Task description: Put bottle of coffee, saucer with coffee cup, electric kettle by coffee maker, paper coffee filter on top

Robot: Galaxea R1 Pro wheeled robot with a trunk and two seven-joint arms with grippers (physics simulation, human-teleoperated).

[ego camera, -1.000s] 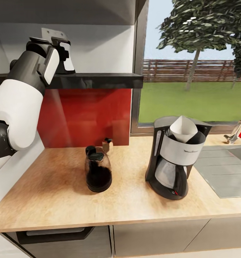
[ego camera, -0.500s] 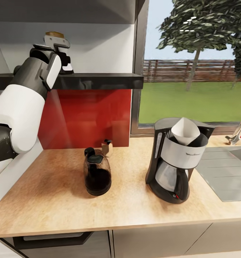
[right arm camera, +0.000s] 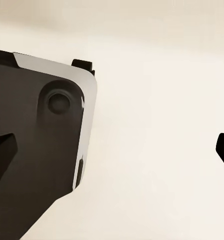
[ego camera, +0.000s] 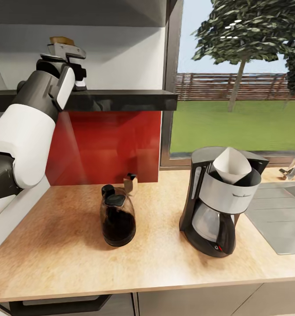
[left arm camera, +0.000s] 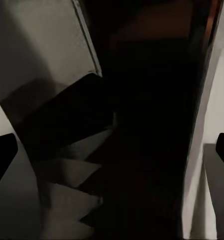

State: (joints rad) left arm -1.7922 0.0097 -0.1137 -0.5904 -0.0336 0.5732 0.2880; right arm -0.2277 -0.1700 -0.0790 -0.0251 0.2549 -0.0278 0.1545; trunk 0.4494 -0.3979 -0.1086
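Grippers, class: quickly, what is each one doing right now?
Left gripper: up at the kitchen shelf by the bottle of coffee; grip cannot be told.
Right gripper: open, holding nothing.

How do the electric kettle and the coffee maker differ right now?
The electric kettle is a short, rounded, see-through dark glass jug; the coffee maker is taller, black with a silver-grey band. The coffee maker carries a white paper coffee filter; the kettle has a black lid. Both stand upright on the kitchen countertop.

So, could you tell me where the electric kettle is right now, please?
In the head view, the electric kettle stands on the kitchen countertop, apart from and left of the coffee maker, below the kitchen shelf.
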